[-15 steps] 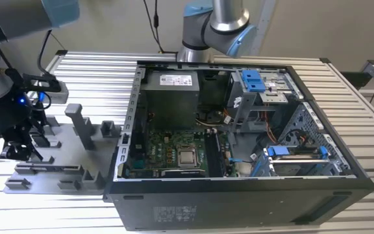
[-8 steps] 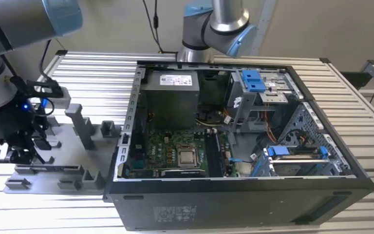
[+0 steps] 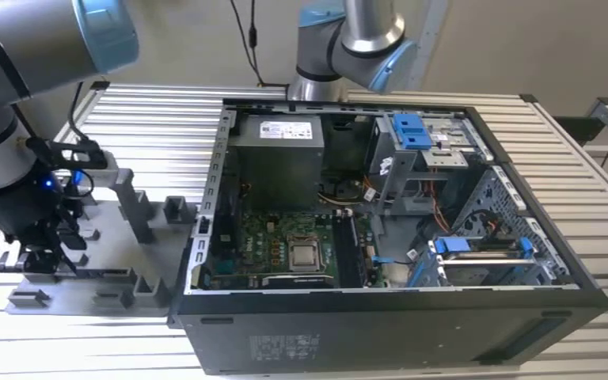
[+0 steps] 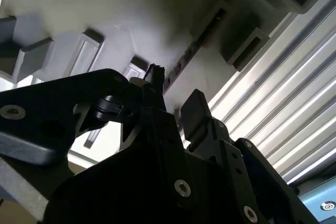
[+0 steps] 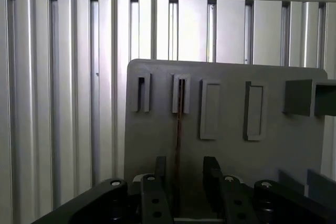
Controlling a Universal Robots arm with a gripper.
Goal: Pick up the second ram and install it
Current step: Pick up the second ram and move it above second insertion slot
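Note:
The second ram point(image 5: 179, 124) stands on edge in a slot of the grey holder tray point(image 5: 157, 140), seen as a thin dark strip. In the second wrist view the ram point(image 4: 184, 59) is a dark edge running across the tray point(image 4: 105, 14). My gripper point(image 5: 185, 163) is down at the tray with one black finger on each side of the ram and a gap to each, so it is open. In the exterior view the gripper point(image 3: 40, 257) hangs low over the tray point(image 3: 104, 299) at that view's left, beside the computer case.
The open black computer case point(image 3: 389, 317) lies on the slatted metal table point(image 3: 156, 134), with the green motherboard point(image 3: 278, 241), power supply point(image 3: 275, 158) and blue-tabbed drive cage point(image 3: 415, 134) inside. A second arm point(image 3: 351, 47) stands behind the case. Raised grey posts point(image 3: 135, 202) stand on the tray.

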